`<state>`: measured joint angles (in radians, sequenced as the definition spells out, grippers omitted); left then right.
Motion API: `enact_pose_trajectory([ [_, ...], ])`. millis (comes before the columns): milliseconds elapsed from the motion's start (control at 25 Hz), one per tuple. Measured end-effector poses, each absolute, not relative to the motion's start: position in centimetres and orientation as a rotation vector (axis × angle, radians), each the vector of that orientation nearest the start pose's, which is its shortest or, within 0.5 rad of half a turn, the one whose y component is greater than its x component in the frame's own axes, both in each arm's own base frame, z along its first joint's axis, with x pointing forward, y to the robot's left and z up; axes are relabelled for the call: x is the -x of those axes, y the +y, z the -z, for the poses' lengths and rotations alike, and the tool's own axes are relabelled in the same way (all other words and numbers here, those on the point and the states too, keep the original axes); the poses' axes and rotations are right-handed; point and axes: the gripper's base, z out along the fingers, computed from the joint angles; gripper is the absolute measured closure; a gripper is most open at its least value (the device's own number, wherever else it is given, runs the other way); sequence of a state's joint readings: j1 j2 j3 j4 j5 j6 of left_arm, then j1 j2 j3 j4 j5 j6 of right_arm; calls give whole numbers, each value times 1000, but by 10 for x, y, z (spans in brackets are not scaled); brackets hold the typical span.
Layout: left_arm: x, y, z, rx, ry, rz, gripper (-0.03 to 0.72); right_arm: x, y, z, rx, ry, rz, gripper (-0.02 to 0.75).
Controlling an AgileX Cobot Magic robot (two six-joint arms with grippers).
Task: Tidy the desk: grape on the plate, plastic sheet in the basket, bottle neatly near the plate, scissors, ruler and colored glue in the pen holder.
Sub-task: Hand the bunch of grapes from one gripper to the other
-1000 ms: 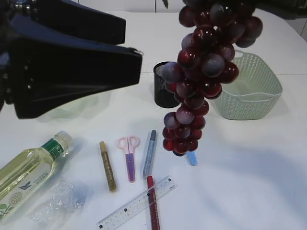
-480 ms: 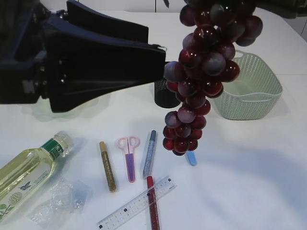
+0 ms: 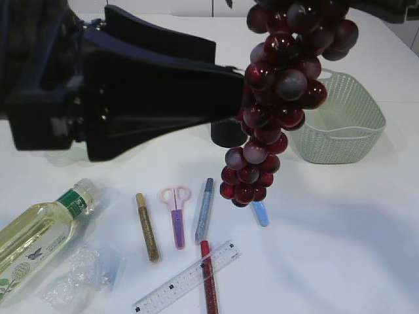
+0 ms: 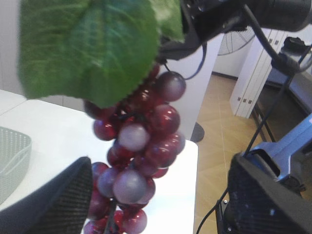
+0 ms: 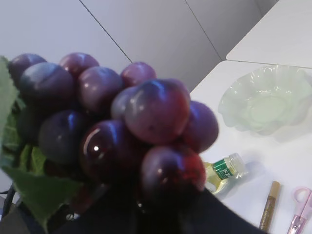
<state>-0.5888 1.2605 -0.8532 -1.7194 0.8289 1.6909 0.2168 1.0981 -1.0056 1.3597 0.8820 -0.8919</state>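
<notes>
1. Our left pincer [image 4: 156, 195] has slid further right since a second ago, right up to the grape [image 3: 275, 98]. Its jaws are wide open, holding nothing.
2. Our right pincer is out of sight above, closed on the hanging grape.
3. The plate [image 5: 261, 105] is empty.
4. Bottle [image 3: 39, 235], plastic sheet [image 3: 82, 275], scissors [image 3: 177, 212], ruler [image 3: 186, 278] and glue [image 3: 147, 226] all wait on the counter [image 3: 327, 248].
</notes>
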Motion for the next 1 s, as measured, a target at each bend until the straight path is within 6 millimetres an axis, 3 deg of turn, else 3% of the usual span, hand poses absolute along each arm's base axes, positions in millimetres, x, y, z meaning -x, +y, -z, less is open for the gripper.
enact_pose_trajectory([
  [280,-174,-220,-322,-1057,1554,1130,52,-197,114,-396,501,1829,-1173,629],
  [720,-205,-244,-314,-1061,1578,1110,52,-198,114,-395,499,1831,-1175,630],
  [1000,-212,-262,-304,-1109,1573,1185,54,-198,114,-395,502,1831,-1175,630],
])
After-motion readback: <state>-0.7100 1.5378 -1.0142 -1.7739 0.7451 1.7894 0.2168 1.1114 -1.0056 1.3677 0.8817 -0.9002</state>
